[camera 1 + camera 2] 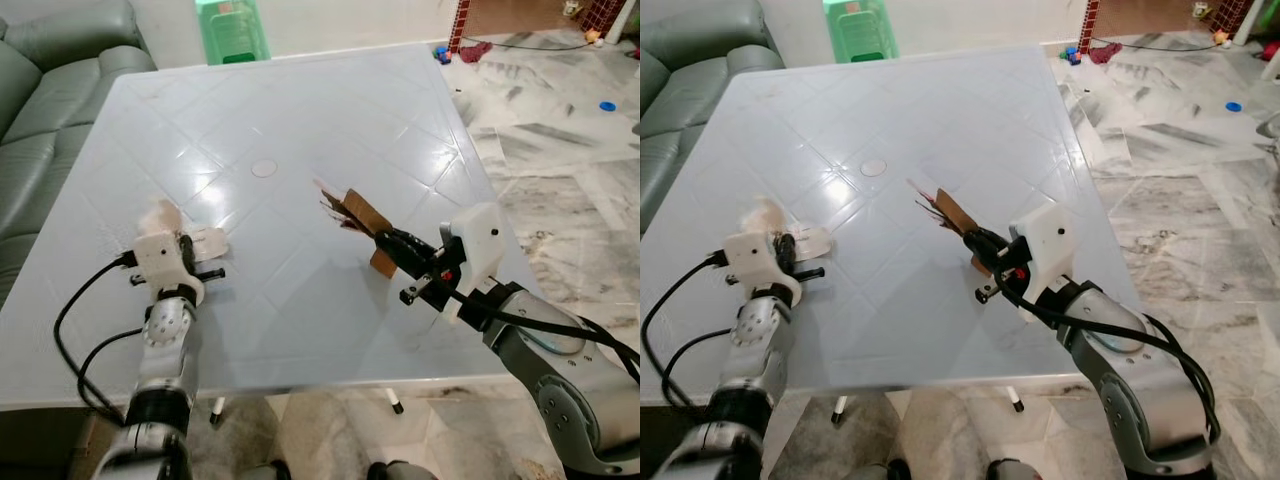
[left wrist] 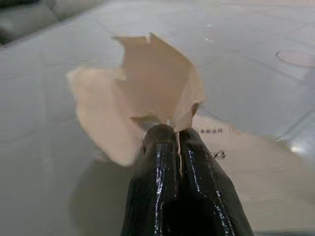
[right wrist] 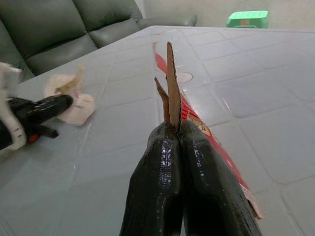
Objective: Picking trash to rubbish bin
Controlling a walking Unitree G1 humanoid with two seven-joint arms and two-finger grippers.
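A: Do we see any bin? We can make out a green plastic stool (image 1: 233, 30) past the far edge of the table (image 1: 300, 130), but whether anything is in or on it we cannot tell.

B: Agreed. We count two pieces of trash. Our left gripper (image 2: 176, 135) has its fingers pinched tight on a crumpled beige paper (image 2: 147, 78), at the near left of the table; part of that paper lies on the surface.

A: And our right gripper (image 3: 176, 129) has its fingers pressed together on a torn brown cardboard piece (image 3: 172, 83) with a red printed side, at the near right, with the whole piece held up above the tabletop.

B: So two grippers, each clamped on one scrap, well apart from each other.

A: Around us: one grey sofa (image 1: 50, 60) along the left side, a small round mark (image 1: 264, 168) near the middle of the table, and marble floor (image 1: 560, 130) to the right with a few small items scattered far off, among them a blue disc (image 1: 607, 105).

B: Between the two scraps we see bare, glossy tabletop.
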